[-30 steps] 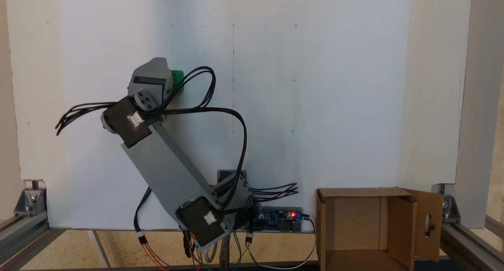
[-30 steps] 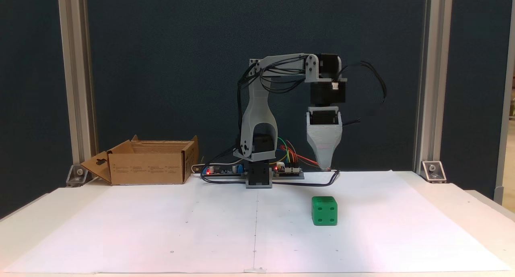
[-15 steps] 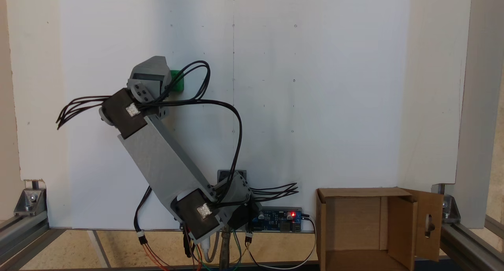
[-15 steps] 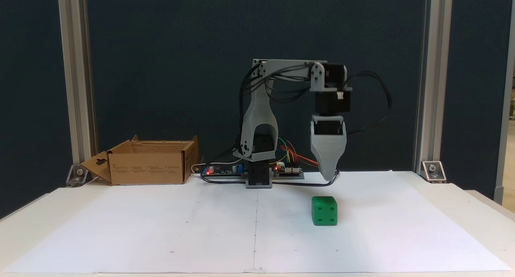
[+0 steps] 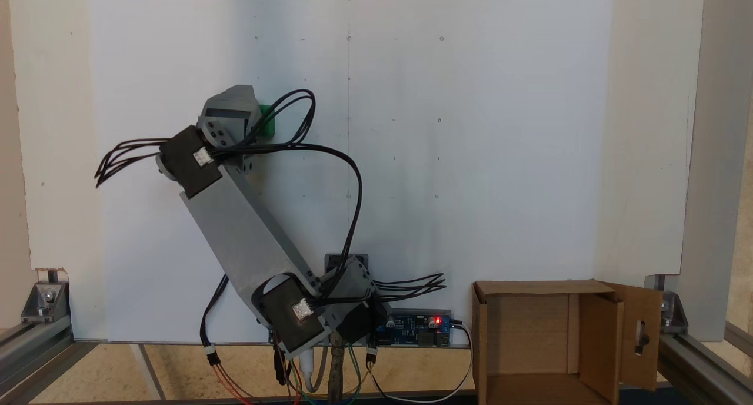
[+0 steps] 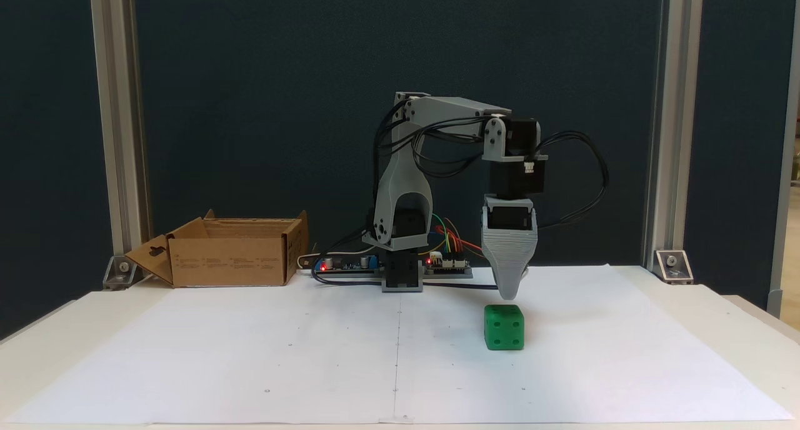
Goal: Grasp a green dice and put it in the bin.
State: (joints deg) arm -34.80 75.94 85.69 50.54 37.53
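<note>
Green dice task, entries largest to smallest.
Paper sheet point(image 6: 250, 349): one, white, spread under everything.
Arm point(image 5: 247, 240): one, grey, reaching out from its base with the wrist turned down.
Bin point(image 6: 231, 255): one cardboard box, open, empty as far as the views showed; well apart from the gripper, beyond the arm's base.
Gripper point(image 6: 509, 292): one, pointing straight down, tip hanging just above the paper; only one tapered tip showed in both fixed views, so whether it was spread or closed I could not tell. It held nothing.
Green dice point(image 6: 504, 327): one, resting flat on the paper, untouched; a cube, so no long axis.
Key relation: dice lay just below the gripper tip and slightly toward the front camera; from above, dice point(image 5: 267, 121) peeked out beside the gripper head point(image 5: 232, 108).
Judgement: approach nearly aligned; a short descent remained before the grasp.
</note>
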